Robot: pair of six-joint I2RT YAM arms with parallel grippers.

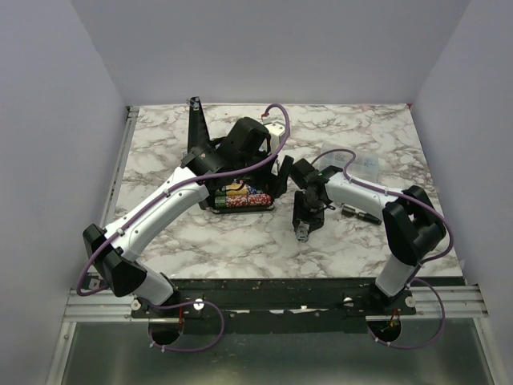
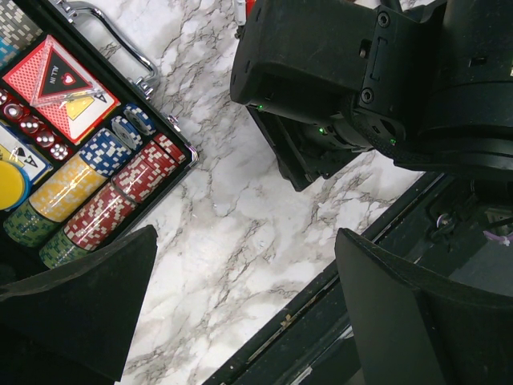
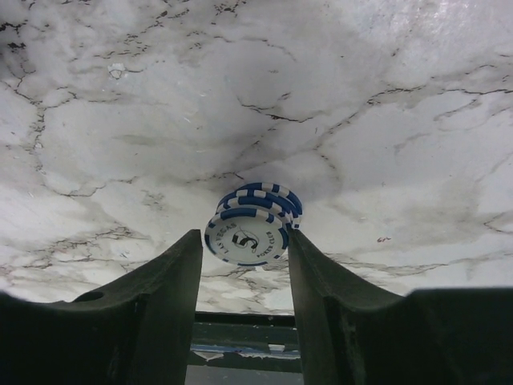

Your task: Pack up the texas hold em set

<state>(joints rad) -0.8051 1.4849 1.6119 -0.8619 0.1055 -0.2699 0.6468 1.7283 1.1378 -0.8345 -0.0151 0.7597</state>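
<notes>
The black hinged case (image 1: 210, 200) lies open left of centre, its lid (image 1: 196, 128) standing up. In the left wrist view it holds rows of chips (image 2: 104, 188), red cards (image 2: 48, 68) under a black triangle, red dice (image 2: 36, 132) and a yellow disc (image 2: 10, 186); its metal handle (image 2: 120, 40) faces the marble. My left gripper (image 2: 246, 241) hangs open and empty over bare marble beside the case, as the top view (image 1: 276, 172) also shows. My right gripper (image 3: 244, 241) points down at the table (image 1: 302, 233), its jaws parted around a small skewed stack of blue-and-white chips (image 3: 248, 228).
A clear plastic compartment box (image 1: 362, 168) sits at the back right. A small black tool (image 1: 361, 215) lies right of my right wrist. My right arm's black body (image 2: 361, 80) is close to the left gripper. The table's dark front edge (image 2: 321, 321) is near.
</notes>
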